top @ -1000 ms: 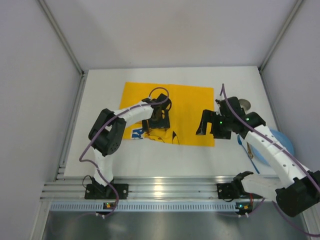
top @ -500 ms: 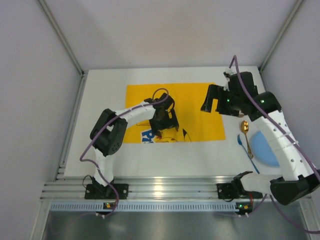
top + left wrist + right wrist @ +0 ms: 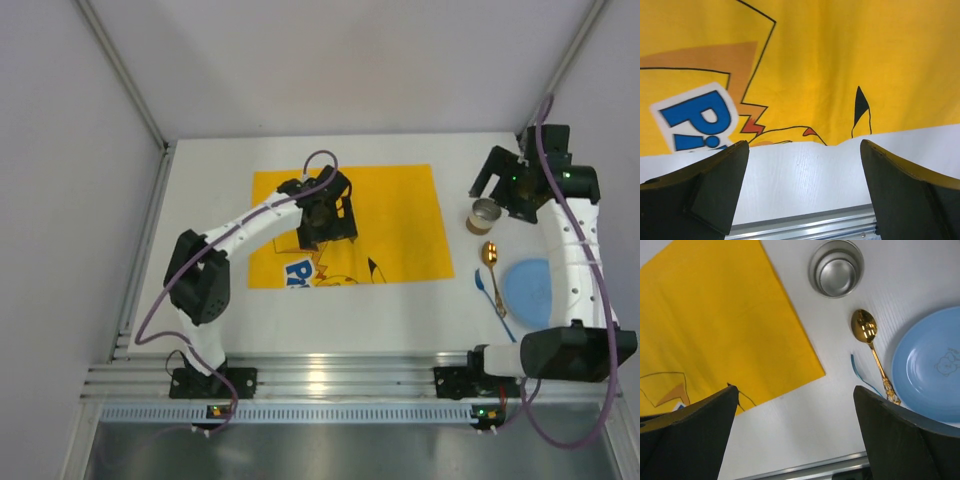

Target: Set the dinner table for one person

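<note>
The white dinner table (image 3: 205, 200) carries a yellow printed cloth mat (image 3: 390, 215) at its centre. My left gripper (image 3: 325, 218) hovers over the mat's middle, open and empty; in its wrist view (image 3: 802, 172) the mat's near edge (image 3: 840, 75) and bare table show between the jaws. My right gripper (image 3: 503, 182) is at the back right, open and empty (image 3: 795, 440). Right of the mat lie a metal cup (image 3: 485, 215) (image 3: 836, 268), a gold spoon (image 3: 490, 256) (image 3: 871, 345), a thin blue utensil (image 3: 490, 295) and a blue plate (image 3: 530, 292) (image 3: 932, 365).
Grey enclosure walls stand on the left, back and right. An aluminium rail (image 3: 320, 378) runs along the near edge with both arm bases on it. The plate reaches the table's right edge.
My right arm has swung from the mat's right edge to the back right corner, uncovering the cup and spoon. My left gripper has moved a little back over the mat, which now lies further right.
</note>
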